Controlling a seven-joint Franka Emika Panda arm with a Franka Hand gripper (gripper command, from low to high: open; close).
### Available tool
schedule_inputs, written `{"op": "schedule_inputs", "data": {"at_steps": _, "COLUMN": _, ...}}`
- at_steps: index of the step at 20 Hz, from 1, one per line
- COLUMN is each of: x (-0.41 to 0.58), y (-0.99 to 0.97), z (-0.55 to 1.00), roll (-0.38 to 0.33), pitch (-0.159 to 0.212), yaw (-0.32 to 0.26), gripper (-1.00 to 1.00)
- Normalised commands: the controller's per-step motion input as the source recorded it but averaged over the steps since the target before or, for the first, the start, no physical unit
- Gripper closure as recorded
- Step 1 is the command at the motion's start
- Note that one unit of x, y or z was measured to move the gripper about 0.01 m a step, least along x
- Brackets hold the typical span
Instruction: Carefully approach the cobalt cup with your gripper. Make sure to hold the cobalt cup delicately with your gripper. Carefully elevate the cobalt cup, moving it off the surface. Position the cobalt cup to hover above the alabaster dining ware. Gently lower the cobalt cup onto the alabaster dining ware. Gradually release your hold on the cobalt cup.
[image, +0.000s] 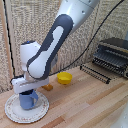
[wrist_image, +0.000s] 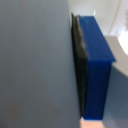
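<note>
Exterior view: cup (image: 28, 100) standing upright on the plate (image: 12, 112), somewhat toward the exterior view's left of its middle, with the gripper (image: 28, 93) directly over it and reaching down into or around its top. Fingers mostly hidden behind the cup's rim and the white gripper body, so contact not plainly shown here. Small yellow bowl (image: 64, 77) well apart on the wooden table (image: 90, 105), toward the exterior view's right; toaster oven (image: 114, 55) farther right, at the back.

Wrist view: filled by a pale blue-grey surface, probably the cup wall, pressed flat against a dark pad backed by a deep-blue finger (wrist_image: 99, 70). No gap between pad and wall. Second finger out of sight. Judged closed on the cup, gripping one wall, likely one finger inside and one outside.

Handling, as a judgement: matte plastic look, so probably light, stiff and not fragile. Smooth wall, somewhat slippery, so flat pad contact counts more than force. Wall opposite the handle the sensible hold. Placing step apparently reached, release not yet done. Jaws best opened slowly, then lifted straight up to avoid tipping so light a cup.
</note>
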Motion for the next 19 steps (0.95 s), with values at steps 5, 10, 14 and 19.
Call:
{"op": "schedule_inputs", "data": {"at_steps": 5, "x": 0.264, "y": 0.0, "z": -0.1, "roll": -0.007, "pitch": -0.021, "yaw": 0.06, "gripper": 1.0}}
{"op": "schedule_inputs", "data": {"at_steps": 10, "x": 0.058, "y": 0.01, "z": 0.02, "roll": 0.0, "pitch": -0.042, "yaw": 0.048, "gripper": -1.0}}
{"op": "schedule_inputs", "data": {"at_steps": 14, "x": 0.023, "y": -0.09, "z": 0.51, "roll": 0.054, "pitch": 0.054, "yaw": 0.019, "gripper": -1.0}}
{"op": "schedule_inputs", "data": {"at_steps": 19, "x": 0.026, "y": -0.13, "z": 0.76, "roll": 0.103, "pitch": 0.097, "yaw": 0.021, "gripper": -1.0}}
